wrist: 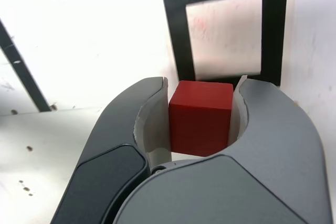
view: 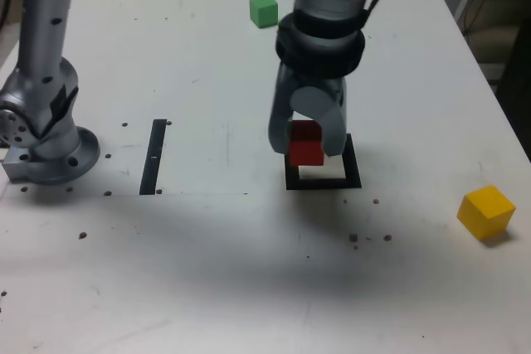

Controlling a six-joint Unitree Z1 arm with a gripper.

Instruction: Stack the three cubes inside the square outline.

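The claw (view: 307, 145) was clamped on the red cube (view: 304, 143), both jaws pressed flat against opposite faces, the cube held clear of the bench (view: 249, 288). The outline (view: 323, 173) lay near the bench's middle, slightly beyond the claw, toward the far edge and to the right, so the coming move looked like a short descent with a small shift to centre the cube over the pale inner square. The green cube (view: 263, 11) sat near the far edge, the yellow cube (view: 486, 212) toward the right edge in the exterior view, both well apart from the outline. The wrist view showed the cube (wrist: 201, 118) squarely between the jaws and the outline (wrist: 178, 35) empty just ahead; the exterior view alone showed the other cubes.
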